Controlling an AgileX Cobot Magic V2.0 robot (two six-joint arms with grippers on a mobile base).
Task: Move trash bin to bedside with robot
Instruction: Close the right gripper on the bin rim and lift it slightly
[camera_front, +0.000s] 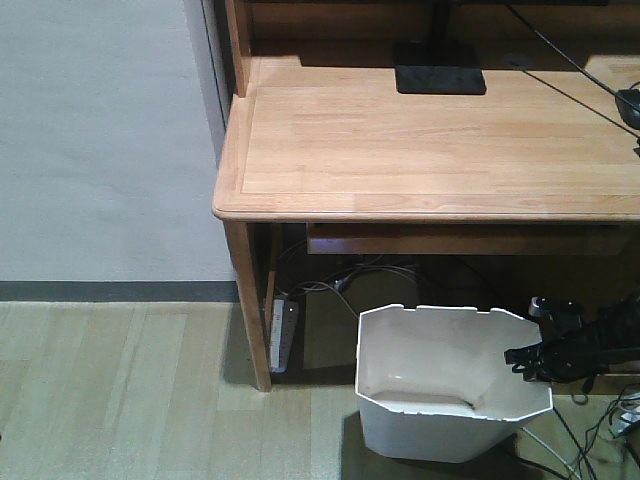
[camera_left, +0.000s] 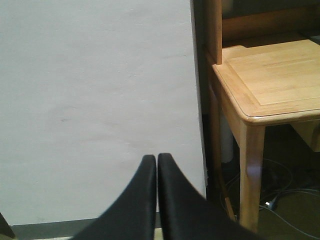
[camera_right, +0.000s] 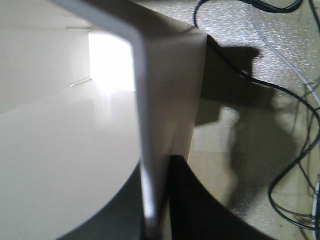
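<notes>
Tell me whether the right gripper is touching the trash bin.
Touching. The right wrist view shows the thin wall of the trash bin running between the two black jaws of the right gripper, both pressed against it.

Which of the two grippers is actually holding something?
The right gripper, pinching the rim of the trash bin; the left gripper is shut on nothing.

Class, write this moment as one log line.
right gripper shut on trash bin | left gripper shut, empty | trash bin by desk

Wooden desk (camera_front: 400, 150), black stand base (camera_front: 440, 80), power strip (camera_front: 283, 338), tangled cables (camera_front: 335, 283).
</notes>
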